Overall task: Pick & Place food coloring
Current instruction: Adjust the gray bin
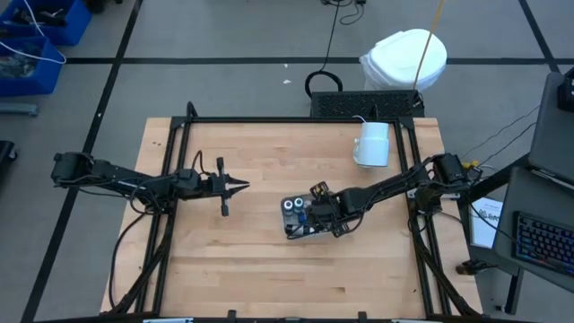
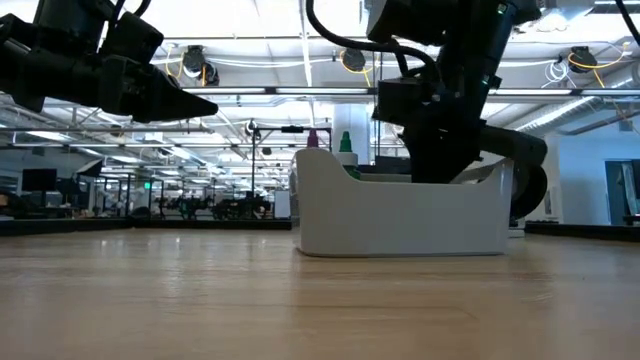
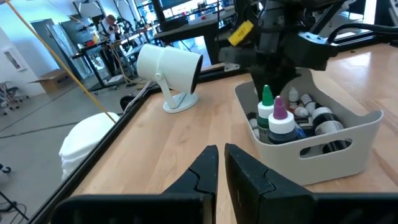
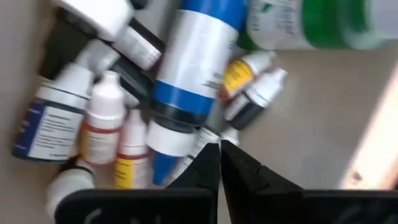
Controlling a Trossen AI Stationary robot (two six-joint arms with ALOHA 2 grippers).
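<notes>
On the wooden tabletop (image 1: pixel 269 260) a pale rectangular bin (image 3: pixel 348 140) with handle slots sits near the middle, and it serves as the landmark here. Inside the bin lies a jumble of food coloring (image 4: pixel 134 158): tiny white-capped dropper bottles with red, yellow and dark labels, lying on their sides among larger bottles, one of them a blue-banded bottle (image 4: pixel 189 68). Two taller bottles, a green-tipped bottle (image 3: pixel 266 106) and a purple-tipped bottle (image 3: pixel 281 121), stand upright at the end of the bin nearest the left arm. The right pincer (image 4: pixel 219 149) reaches down into the bin, its fingers pressed narrow to almost touching, tips right at the cluster of small droppers beside the blue-banded bottle; whether a dropper is pinched between them cannot be told. The left pincer (image 1: pixel 240 186) hovers above the tabletop well to the left of the bin, fingers nearly together and holding nothing. A small white lamp-like fixture stands beyond the bin, toward the tabletop's far edge.
</notes>
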